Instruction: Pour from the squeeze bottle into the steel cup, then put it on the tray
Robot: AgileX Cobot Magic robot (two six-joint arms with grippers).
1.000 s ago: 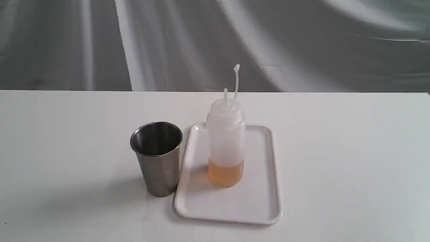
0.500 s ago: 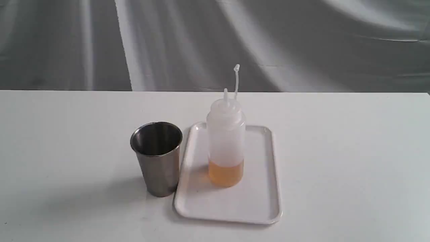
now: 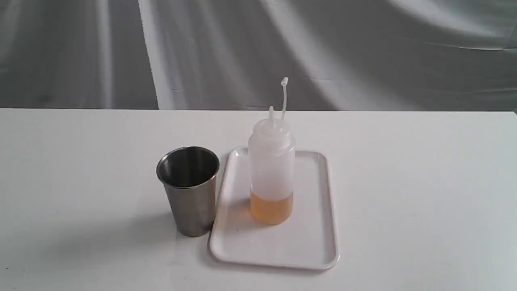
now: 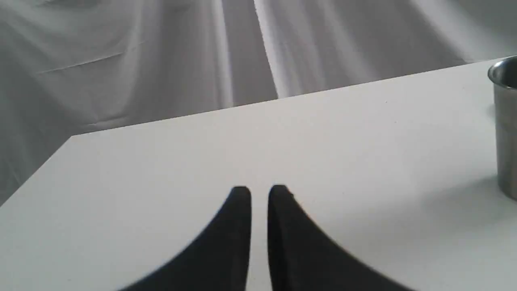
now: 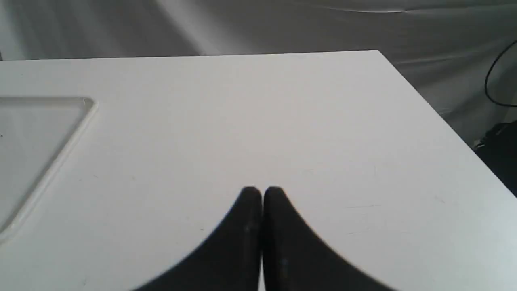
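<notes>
The squeeze bottle (image 3: 271, 169) stands upright on the white tray (image 3: 319, 242), with amber liquid in its lower part and its cap strap sticking up. Just left of the tray, the steel cup (image 3: 190, 190) stands upright on the table. Neither arm shows in the exterior view. In the left wrist view my left gripper (image 4: 259, 192) hovers over bare table with only a thin slit between its fingers and nothing in it; the steel cup (image 4: 507, 133) is off to one side. My right gripper (image 5: 262, 192) is shut and empty, with a corner of the tray (image 5: 87, 106) well apart from it.
The white table (image 3: 404, 182) ends at a far edge against a grey draped cloth (image 3: 242, 52). In the right wrist view the table's side edge (image 5: 444, 117) runs close by, with a dark cable (image 5: 490, 81) beyond it.
</notes>
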